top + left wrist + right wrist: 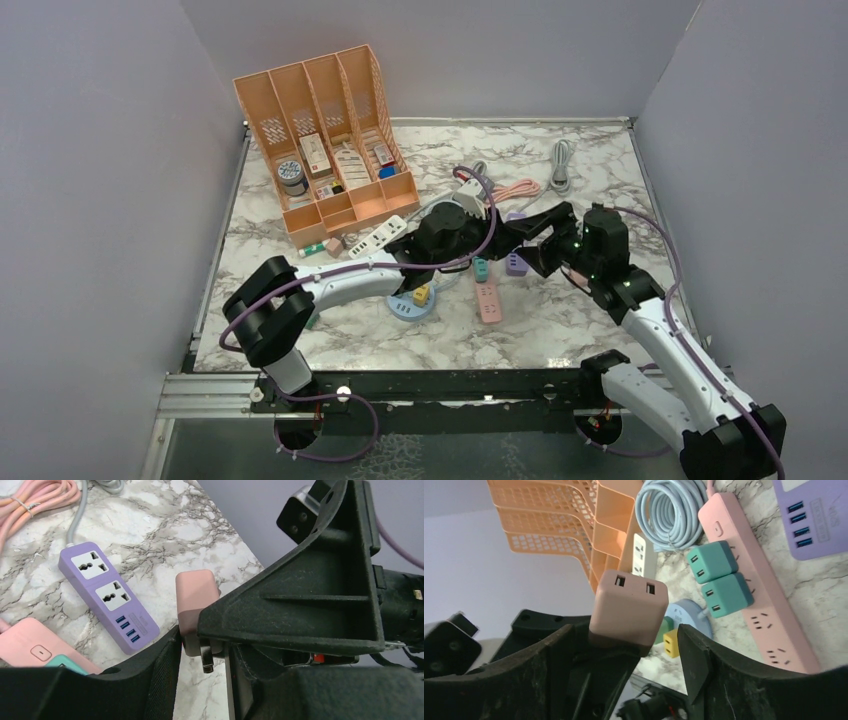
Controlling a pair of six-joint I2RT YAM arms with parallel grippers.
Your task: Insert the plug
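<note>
A pink plug adapter hangs above the table, pinched between the fingers of my left gripper, with its metal prongs pointing back at the left wrist camera. In the right wrist view the plug shows its two USB ports. My right gripper is open, one finger on each side of the plug and of the left fingers. In the top view the two grippers, left and right, meet mid-table and hide the plug. A purple power strip with two sockets lies below.
A pink power strip carries two teal adapters. A round blue socket hub holds yellow and green adapters. A white strip, coiled cables and an orange desk organiser stand at the back.
</note>
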